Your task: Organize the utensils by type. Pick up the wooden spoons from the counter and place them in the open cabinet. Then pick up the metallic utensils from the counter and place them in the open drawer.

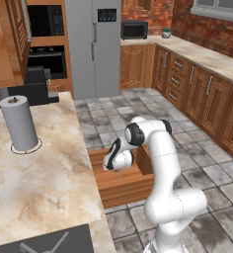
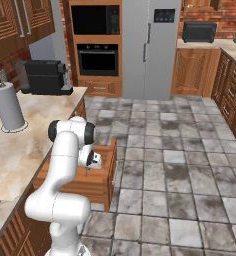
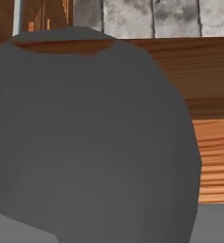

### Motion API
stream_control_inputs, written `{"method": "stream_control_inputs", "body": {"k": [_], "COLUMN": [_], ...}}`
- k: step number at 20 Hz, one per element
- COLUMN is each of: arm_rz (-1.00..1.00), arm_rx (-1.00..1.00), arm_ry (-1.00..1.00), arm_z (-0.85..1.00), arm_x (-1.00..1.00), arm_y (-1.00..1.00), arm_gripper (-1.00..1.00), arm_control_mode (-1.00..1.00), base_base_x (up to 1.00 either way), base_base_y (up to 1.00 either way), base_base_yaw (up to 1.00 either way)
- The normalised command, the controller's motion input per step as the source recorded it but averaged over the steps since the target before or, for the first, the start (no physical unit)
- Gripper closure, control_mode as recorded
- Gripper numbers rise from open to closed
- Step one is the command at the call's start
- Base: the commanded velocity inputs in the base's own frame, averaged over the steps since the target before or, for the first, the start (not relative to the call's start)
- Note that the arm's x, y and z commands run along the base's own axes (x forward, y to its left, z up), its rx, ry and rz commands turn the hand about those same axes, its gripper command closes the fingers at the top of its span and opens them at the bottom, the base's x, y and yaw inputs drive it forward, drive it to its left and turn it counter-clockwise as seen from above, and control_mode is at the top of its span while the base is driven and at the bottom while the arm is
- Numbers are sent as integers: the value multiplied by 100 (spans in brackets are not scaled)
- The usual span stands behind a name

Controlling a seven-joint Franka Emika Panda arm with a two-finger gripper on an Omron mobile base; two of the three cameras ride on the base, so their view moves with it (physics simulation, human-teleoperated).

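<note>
My gripper [image 1: 119, 171] [image 2: 88, 169] hangs point-down over the open drawer [image 1: 122, 188] [image 2: 97, 183], a shallow brown wooden box pulled out from the counter [image 1: 44, 173] [image 2: 12, 150]. It is shut on a grey metallic utensil [image 3: 95, 142], whose rounded grey bowl sits right against the hand camera and hides the fingertips. A thin grey sliver shows below the hand in the left base view. The drawer's wooden wall [image 3: 213, 142] lies behind the utensil. The wooden spoons are out of view.
A grey paper towel roll [image 1: 19, 123] [image 2: 7, 107] and a dark coffee machine [image 1: 32, 86] [image 2: 42, 77] stand on the counter. A dark stovetop panel [image 1: 64, 242] with thin grey lines lies at the counter's near end. Tiled floor [image 2: 165, 165] stretches right of the drawer.
</note>
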Motion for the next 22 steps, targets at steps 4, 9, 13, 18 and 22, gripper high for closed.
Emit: {"method": "stream_control_inputs", "body": {"k": [4, 9, 13, 18, 22], "arm_rz": [0, 0, 0, 0, 0], "arm_rx": [0, 0, 0, 0, 0], "arm_ry": [0, 0, 0, 0, 0], "arm_z": [-9, 0, 1, 6, 0], "arm_x": [0, 0, -1, 0, 0], "arm_y": [0, 0, 0, -3, -29], "arm_gripper": [-100, -100, -100, -100, -100], "arm_control_mode": [-100, -100, -100, -100, -100], "base_base_x": [0, 0, 0, 0, 0], "base_base_y": [0, 0, 0, 0, 0], "base_base_yaw": [0, 0, 0, 0, 0]}}
